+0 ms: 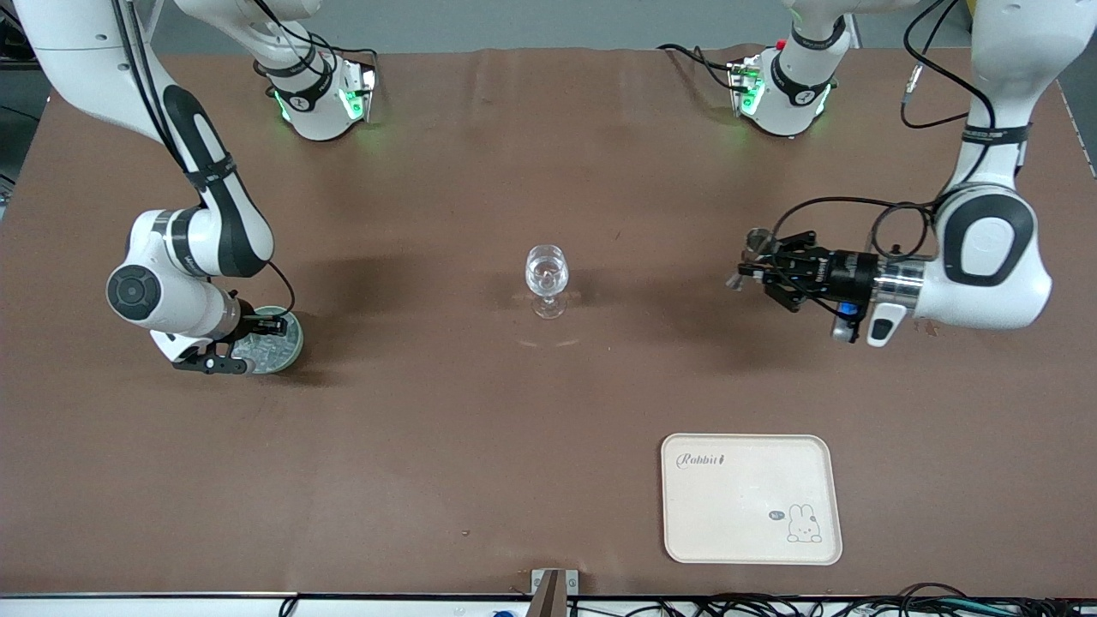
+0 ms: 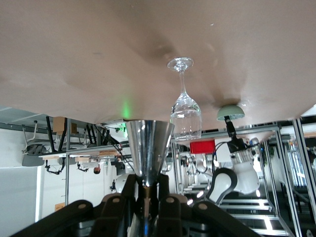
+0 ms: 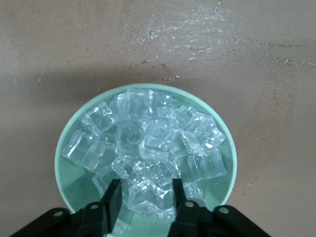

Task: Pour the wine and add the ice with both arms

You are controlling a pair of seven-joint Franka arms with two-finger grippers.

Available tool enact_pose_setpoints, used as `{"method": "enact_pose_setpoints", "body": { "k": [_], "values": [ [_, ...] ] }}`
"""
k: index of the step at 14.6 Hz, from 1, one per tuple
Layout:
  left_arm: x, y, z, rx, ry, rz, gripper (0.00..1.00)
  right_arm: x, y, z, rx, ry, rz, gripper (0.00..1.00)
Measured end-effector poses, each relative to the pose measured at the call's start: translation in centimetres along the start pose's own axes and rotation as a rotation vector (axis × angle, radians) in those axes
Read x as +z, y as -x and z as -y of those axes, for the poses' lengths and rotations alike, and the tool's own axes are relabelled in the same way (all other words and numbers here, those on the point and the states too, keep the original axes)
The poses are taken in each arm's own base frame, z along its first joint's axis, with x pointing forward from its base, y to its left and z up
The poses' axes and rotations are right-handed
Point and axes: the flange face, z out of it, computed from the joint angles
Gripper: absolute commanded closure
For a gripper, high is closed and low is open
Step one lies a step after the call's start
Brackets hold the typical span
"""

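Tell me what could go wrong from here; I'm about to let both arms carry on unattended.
1. The right gripper straddles one cube of the ice heaped in the green bowl; the slick cube could slip out or knock its neighbours over the rim.
2. The left gripper pinches a metal jigger only by its narrow waist, so it may twist when tipped.
3. The wine glass stands tall and unsupported; a nudge from either arm could topple it.

The cream tray [image 1: 751, 499] reads "Rabbit" in script (beside a small rabbit drawing).

High front camera faces the arms — wrist cameras close in — sharing the table [image 1: 428, 446].
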Motion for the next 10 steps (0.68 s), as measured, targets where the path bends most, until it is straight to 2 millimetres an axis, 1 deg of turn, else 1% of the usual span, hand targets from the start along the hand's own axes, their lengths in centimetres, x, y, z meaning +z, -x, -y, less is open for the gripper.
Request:
{"method": "enact_pose_setpoints", "body": {
  "k": [1, 2, 4, 8, 10],
  "values": [
    [1.4, 0.7, -0.6, -0.005, -0.006, -0.013, 1.0, 0.0, 0.0, 0.0, 0.0, 0.0, -0.003, 0.76],
    [2.7, 1.3, -1.1, -0.006, -0.011, -0.024, 1.0, 0.0, 0.0, 0.0, 0.0, -0.001, -0.006, 0.81],
    [5.1, 2.3, -2.0, -0.021, -0.013, -0.051, 1.0, -0.2, -0.2, 0.0, 0.0, -0.001, -0.016, 0.89],
    [10.7, 4.6, -3.5, -0.062, -0.048, -0.173, 1.0, -0.7, -0.5, 0.0, 0.001, -0.002, -0.026, 0.93],
    [12.9, 5.7, -4.0, -0.079, -0.048, -0.244, 1.0, -1.3, -0.8, 0.0, 0.002, 0.0, -0.01, 0.93]
  ]
}}
